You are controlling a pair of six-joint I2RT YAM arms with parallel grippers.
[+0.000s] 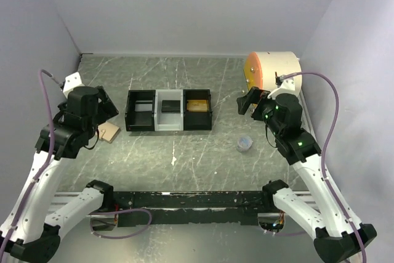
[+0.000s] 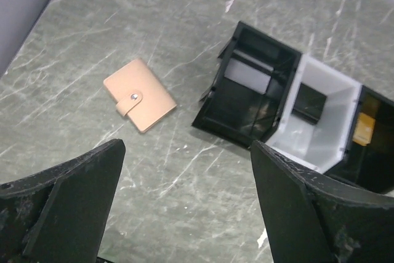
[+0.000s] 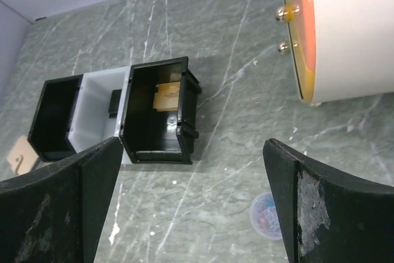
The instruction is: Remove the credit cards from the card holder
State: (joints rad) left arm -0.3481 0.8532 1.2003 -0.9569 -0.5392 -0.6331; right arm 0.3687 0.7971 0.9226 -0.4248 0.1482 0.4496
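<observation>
Left jaws and right jaws spread wide, gripping nothing, poised above the desk (image 1: 203, 152). Tan card holder (image 2: 138, 95) flat there, snapped shut, just left of the 3-compartment tray (image 2: 271, 38). 1 per compartment: grey card (image 2: 246, 81), black card (image 2: 309, 104), gold card (image 2: 364, 129). More inside the holder: impossible to tell. If so, unsnapping and extraction left.

Matt, seemingly leather card holder (image 2: 140, 95)
</observation>
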